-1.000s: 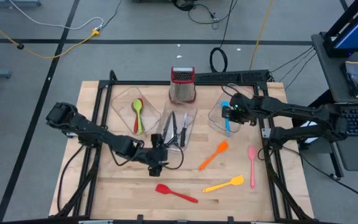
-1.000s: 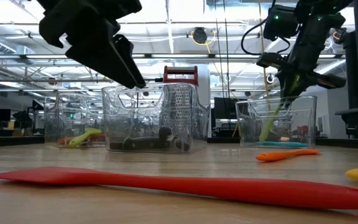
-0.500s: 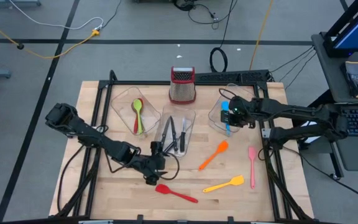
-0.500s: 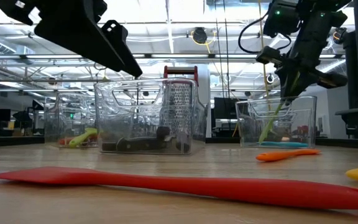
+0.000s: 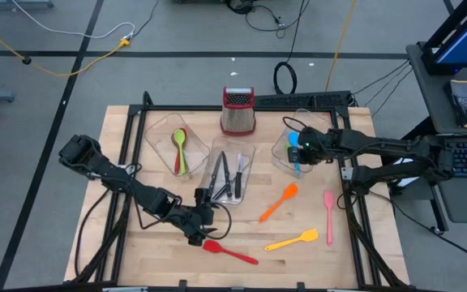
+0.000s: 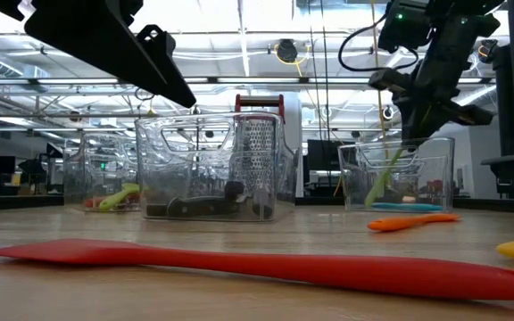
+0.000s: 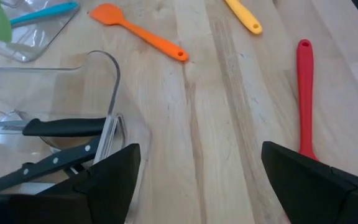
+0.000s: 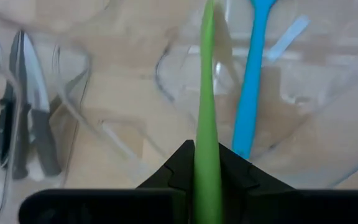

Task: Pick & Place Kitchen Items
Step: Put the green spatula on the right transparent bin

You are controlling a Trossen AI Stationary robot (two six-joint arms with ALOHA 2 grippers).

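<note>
Both arms are matte black jointed links with black cables looping alongside. The left gripper (image 7: 197, 180) has two broad, flat black wedge-shaped fingers. The right gripper (image 8: 207, 165) has angular black fingers; behind them a green light glows on the wrist.

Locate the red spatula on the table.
In the high view the red spatula lies flat near the table's front edge, just right of the open left gripper, with the yellow spatula farther right.
</note>
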